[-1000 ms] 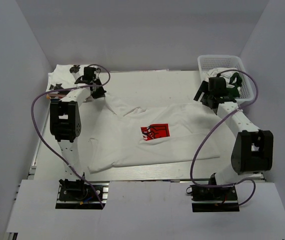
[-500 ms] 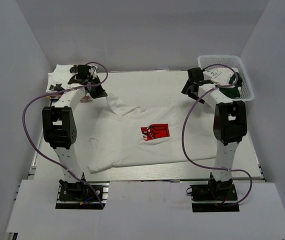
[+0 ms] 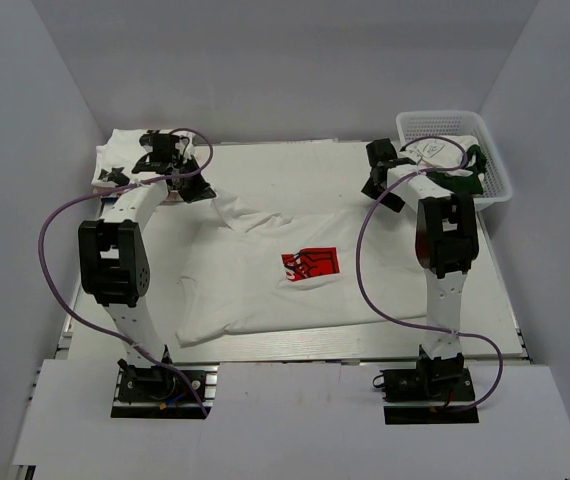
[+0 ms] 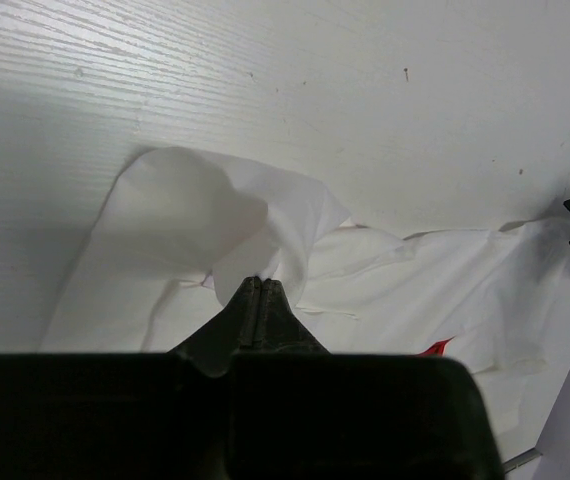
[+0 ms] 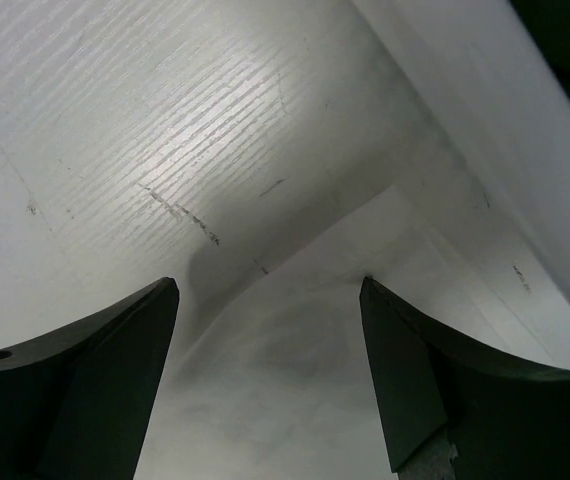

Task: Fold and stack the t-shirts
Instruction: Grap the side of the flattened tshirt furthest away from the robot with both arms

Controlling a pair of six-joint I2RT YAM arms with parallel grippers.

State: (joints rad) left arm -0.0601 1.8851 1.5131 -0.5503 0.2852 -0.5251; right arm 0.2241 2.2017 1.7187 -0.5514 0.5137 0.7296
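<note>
- Right arm has swung in from beside the white plastic mesh basket [image 3: 445, 122] at the far-right corner. The right gripper [image 5: 265, 290] now hangs over the far-right edge of the white cotton t-shirt with a red rectangular logo [image 3: 305, 290].
- Its jaws are spread wide, with the cloth edge below and between them. Nothing is grasped yet.
- Left gripper [image 4: 258, 288] has risen. It is clenched on a raised pinch of the same shirt at its far-left sleeve or shoulder.
- Shirt lies mostly flat mid-tabletop [image 3: 295, 160] with the logo up and the far-left part rumpled.
- My read: the arms are setting up a two-corner grab, to spread the shirt or start the first fold. The right side needs to drop and close on the hem before any pull.
- Stack of folded white shirts [image 3: 115, 160] with black prints sits at the far-left corner, just beside the left wrist. It could get bumped.
- Basket holds more white cloth plus something dark green.
- Right arm's purple cable [image 3: 362, 270] loops over the shirt's right half, so it could snag.
- Right arm links hide the shirt's right sleeve in the top view, so I cannot tell how it lies.
</note>
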